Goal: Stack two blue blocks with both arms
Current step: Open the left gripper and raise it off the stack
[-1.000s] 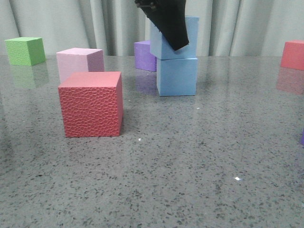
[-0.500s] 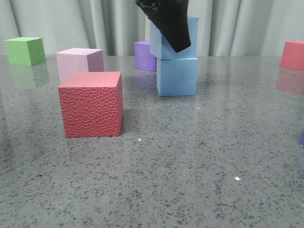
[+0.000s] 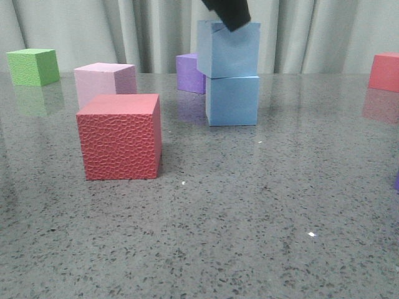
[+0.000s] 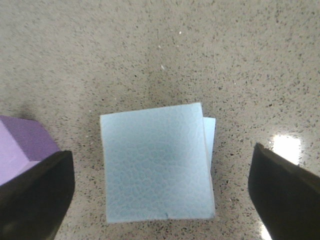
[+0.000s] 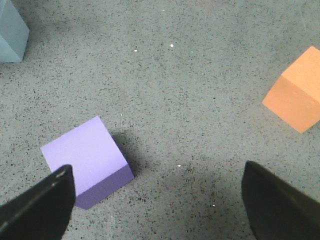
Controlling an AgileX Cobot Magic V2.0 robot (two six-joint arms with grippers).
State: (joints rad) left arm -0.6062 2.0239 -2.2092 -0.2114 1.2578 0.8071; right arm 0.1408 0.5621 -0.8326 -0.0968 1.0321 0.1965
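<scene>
Two sky-blue blocks stand stacked at the back middle of the table: the upper block [image 3: 227, 50] sits slightly twisted on the lower block [image 3: 232, 99]. My left gripper [image 3: 229, 12] is above the stack, near the picture's top edge, apart from it. In the left wrist view the left gripper [image 4: 160, 200] is open, its fingers wide on either side of the upper block [image 4: 155, 167], with a sliver of the lower block [image 4: 210, 135] showing. My right gripper [image 5: 157, 205] is open and empty above bare table, out of the front view.
A red textured cube [image 3: 120, 136], pink cube [image 3: 103, 81], green cube [image 3: 32, 66], purple cube [image 3: 189, 73] and another red cube [image 3: 385, 71] stand around. Under the right gripper lie a purple cube [image 5: 82, 157], an orange cube [image 5: 297, 95] and a grey-blue cube corner [image 5: 11, 30].
My left gripper has risen from in front of the upper blue block to above it. The stack has stayed in place.
</scene>
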